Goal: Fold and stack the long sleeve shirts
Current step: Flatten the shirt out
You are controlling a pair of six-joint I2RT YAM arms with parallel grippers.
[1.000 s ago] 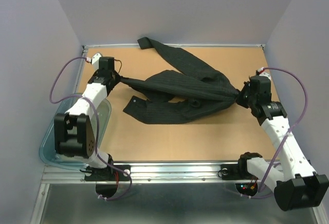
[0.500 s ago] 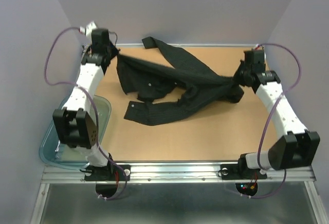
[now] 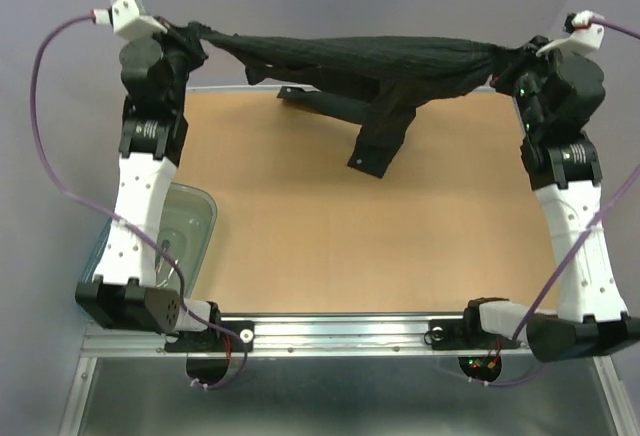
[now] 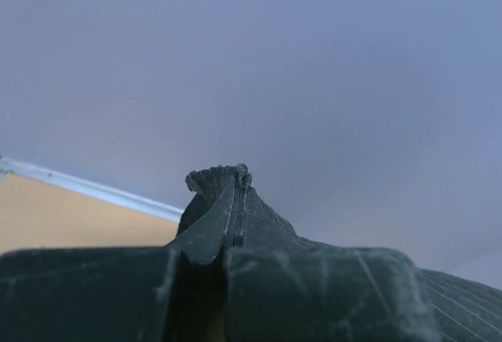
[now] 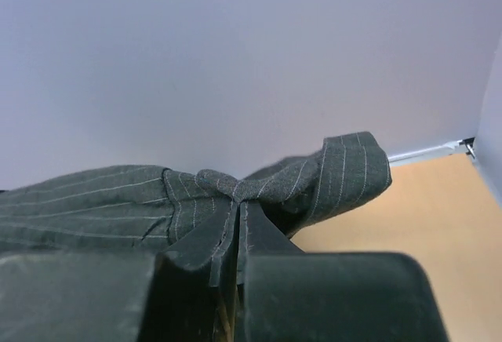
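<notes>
My left jaws clamp one end of the black shirt (image 3: 400, 56), held high over the far side of the tabletop (image 3: 350, 256). It stretches between my arms, one sleeve hanging mid-span. My right jaws pinch the other end.

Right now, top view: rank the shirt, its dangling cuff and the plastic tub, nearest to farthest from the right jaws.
1. Black pinstriped shirt: clamped in the right jaws, far right.
2. Dangling cuff: centre, hanging below the shirt.
3. Plastic tub: near left edge.
</notes>
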